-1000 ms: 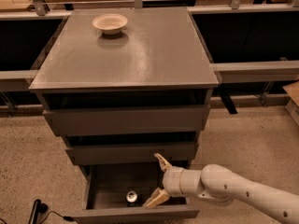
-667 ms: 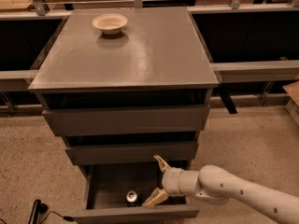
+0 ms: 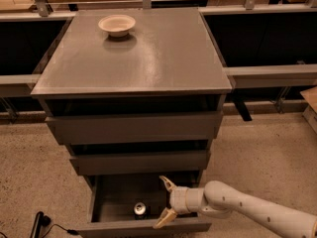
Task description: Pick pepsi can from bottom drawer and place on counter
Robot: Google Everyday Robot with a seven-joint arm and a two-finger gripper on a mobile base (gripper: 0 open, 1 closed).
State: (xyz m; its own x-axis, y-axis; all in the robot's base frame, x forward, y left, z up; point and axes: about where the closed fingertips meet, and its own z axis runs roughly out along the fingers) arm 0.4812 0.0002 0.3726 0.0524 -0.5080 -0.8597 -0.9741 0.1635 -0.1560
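Arm point(image 3: 252, 209) reaches low over the bottom drawer point(image 3: 143, 228), end effector point(image 3: 159, 203) spread wide and empty beside the pepsi can point(image 3: 140, 209)

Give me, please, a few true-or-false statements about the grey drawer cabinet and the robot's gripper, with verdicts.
1. The small dark blue pepsi can stands inside the pulled-out dark grey bottom drawer. True.
2. The gripper is shut on the can. False: it is open, inside the drawer beside the can, not gripping it.
3. The shallow beige bowl sits on the flat grey counter. True.
4. The can stands on the counter. False: it is in the drawer.
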